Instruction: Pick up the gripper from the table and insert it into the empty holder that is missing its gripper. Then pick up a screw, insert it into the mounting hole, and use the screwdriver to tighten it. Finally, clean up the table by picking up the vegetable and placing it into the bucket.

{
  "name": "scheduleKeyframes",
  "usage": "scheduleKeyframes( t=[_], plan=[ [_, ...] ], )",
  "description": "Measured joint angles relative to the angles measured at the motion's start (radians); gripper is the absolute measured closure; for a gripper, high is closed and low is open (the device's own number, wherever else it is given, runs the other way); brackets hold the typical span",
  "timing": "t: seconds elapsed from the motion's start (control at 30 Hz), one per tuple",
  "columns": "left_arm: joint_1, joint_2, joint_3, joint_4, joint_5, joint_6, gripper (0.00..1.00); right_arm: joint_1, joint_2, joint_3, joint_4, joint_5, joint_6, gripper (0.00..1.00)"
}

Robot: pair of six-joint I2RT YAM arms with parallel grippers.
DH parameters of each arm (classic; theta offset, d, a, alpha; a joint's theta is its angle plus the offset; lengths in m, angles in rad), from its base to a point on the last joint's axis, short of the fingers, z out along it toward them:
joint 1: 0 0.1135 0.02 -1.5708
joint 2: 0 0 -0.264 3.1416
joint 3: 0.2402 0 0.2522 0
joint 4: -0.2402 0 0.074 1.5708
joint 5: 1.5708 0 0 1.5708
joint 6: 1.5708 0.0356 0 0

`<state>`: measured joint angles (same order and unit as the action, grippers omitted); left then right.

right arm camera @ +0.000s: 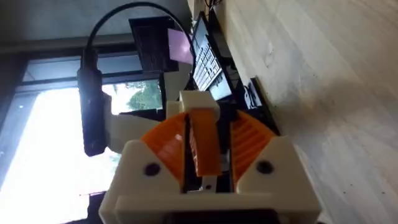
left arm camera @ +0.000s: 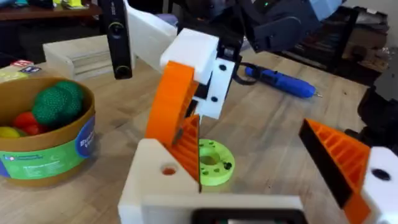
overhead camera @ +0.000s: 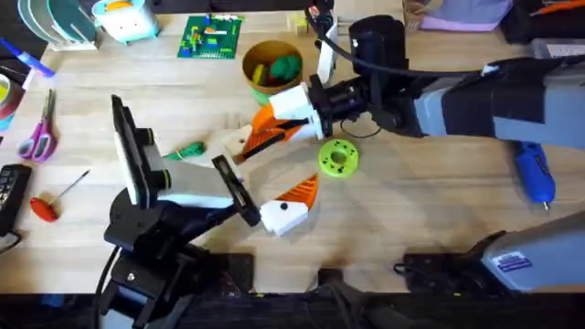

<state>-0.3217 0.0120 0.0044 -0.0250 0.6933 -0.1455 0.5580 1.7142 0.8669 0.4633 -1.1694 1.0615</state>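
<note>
Right gripper [right arm camera: 202, 163] pinching the gripper [right arm camera: 204, 146], pressing it onto the holder [left arm camera: 158, 177] mid-table, left arm's; I'd keep the wedge square to the slot, push slow, left gripper [overhead camera: 291, 206] spread

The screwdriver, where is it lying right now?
The screwdriver lies on the table at the overhead view's far right, beside the right arm's forearm, well right of the lime-green disc; neither gripper touches it.

The vegetable [overhead camera: 189, 150] lies left of the bucket [overhead camera: 271, 66]; the screwdriver [overhead camera: 534, 172] lies far right.
</note>
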Motion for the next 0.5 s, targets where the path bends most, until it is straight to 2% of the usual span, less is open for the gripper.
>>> scheduleKeyframes(
  t=[0.5],
  plan=[
    [-0.003, 0.000, 0.000, 0.000, 0.030, 0.004, 0.008, -0.013, 0.000, 0.000, 0.001, -0.033, -0.006, 0.651]
  ],
)
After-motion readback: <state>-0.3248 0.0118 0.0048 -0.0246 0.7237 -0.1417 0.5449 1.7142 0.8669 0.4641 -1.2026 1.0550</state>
